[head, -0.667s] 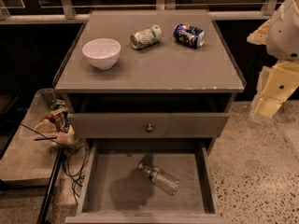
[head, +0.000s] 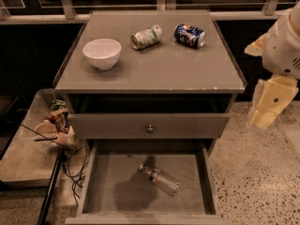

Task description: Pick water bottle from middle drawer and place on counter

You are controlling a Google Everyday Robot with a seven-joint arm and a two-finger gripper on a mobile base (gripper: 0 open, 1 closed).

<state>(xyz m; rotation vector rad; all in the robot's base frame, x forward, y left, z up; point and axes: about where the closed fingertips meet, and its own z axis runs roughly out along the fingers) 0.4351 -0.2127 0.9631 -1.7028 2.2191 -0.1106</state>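
The water bottle (head: 160,180) lies on its side on the floor of the open middle drawer (head: 111,176), right of centre, its white cap pointing up-left. The counter (head: 159,64) is the flat cabinet top above it. My gripper (head: 271,103) hangs at the right edge of the view, beside the cabinet's right side at about counter height. It is well above and to the right of the bottle and holds nothing that I can see.
A white bowl (head: 101,53), a green-white can (head: 146,36) and a blue can (head: 190,35) lie on the counter. The drawer front with a knob (head: 150,128) is closed above the open drawer. A low side shelf (head: 28,149) with clutter and cables stands at the left.
My gripper has dropped slightly lower at the right edge. The bottle and the things on the counter have not moved.
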